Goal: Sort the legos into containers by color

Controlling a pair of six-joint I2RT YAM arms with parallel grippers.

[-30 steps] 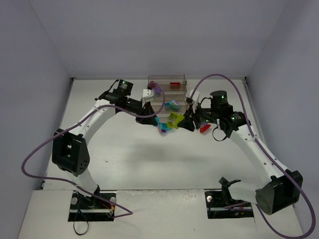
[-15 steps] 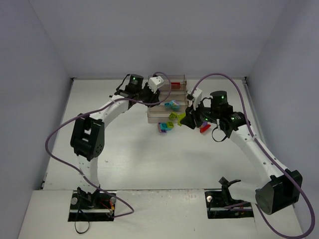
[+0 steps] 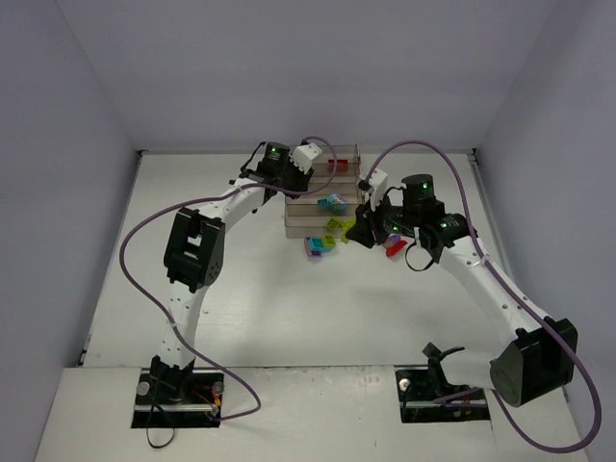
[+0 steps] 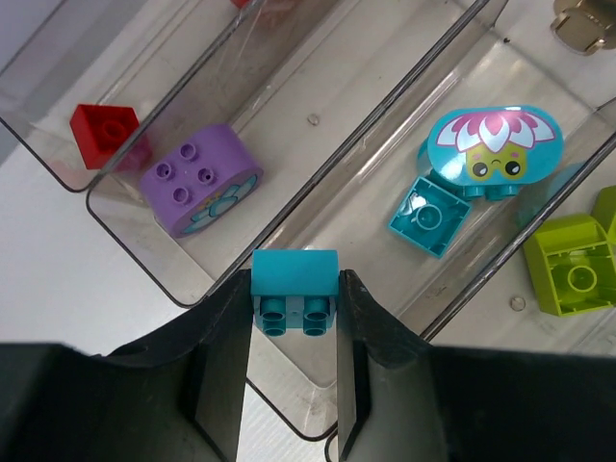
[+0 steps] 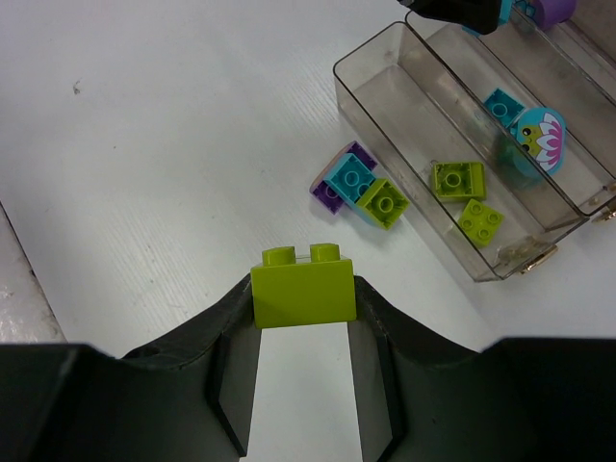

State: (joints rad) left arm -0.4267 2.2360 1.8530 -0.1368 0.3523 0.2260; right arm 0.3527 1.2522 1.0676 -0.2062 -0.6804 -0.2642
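My left arm has swung down and away from the loose bricks in front of the rack [image 3: 322,219] and now hangs over its trays. The left gripper [image 4: 294,286] is clenched on a teal brick [image 4: 294,269], which sits above the near end of the teal tray [image 4: 371,289], where two teal pieces already lie. I judge the drop is next, and in the right colour. My right gripper [image 5: 303,289] has barely shifted. It grasps a lime green brick [image 5: 302,300] over the worktop [image 5: 144,144], with the green tray [image 5: 404,115] ahead. A mixed clump [image 5: 356,185] is on the worktop, unsorted.
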